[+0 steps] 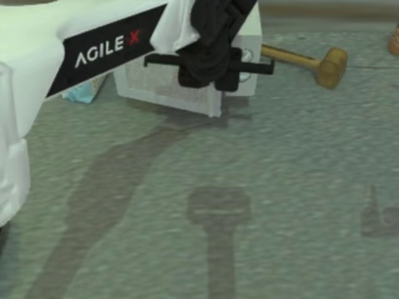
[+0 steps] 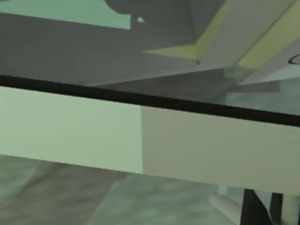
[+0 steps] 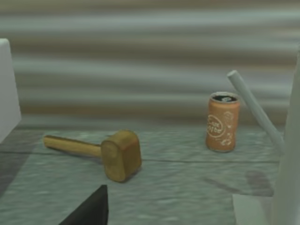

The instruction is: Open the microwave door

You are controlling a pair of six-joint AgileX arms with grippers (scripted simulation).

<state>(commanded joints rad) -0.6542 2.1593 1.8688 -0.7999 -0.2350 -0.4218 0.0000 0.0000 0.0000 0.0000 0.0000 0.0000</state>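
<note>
The white microwave (image 1: 249, 68) stands at the back middle of the table, with a grey knob (image 1: 247, 56) on its right panel. The microwave door (image 1: 163, 82), with its speckled mesh window, stands slightly swung out; its free edge (image 1: 216, 107) juts forward of the knob panel. My left arm reaches in from the left, and my left gripper (image 1: 211, 80) hangs over that free edge, shut on the door. In the left wrist view the door (image 2: 140, 136) fills the middle as a pale slab, with dark fingers (image 2: 255, 211) below it. Of my right gripper only one dark fingertip (image 3: 93, 210) shows.
A wooden mallet (image 1: 318, 63) (image 3: 119, 154) lies right of the microwave. An orange can (image 1: 394, 41) (image 3: 223, 123) stands at the far right edge. A pale blue package (image 1: 84, 92) sits left of the microwave, partly under my left arm.
</note>
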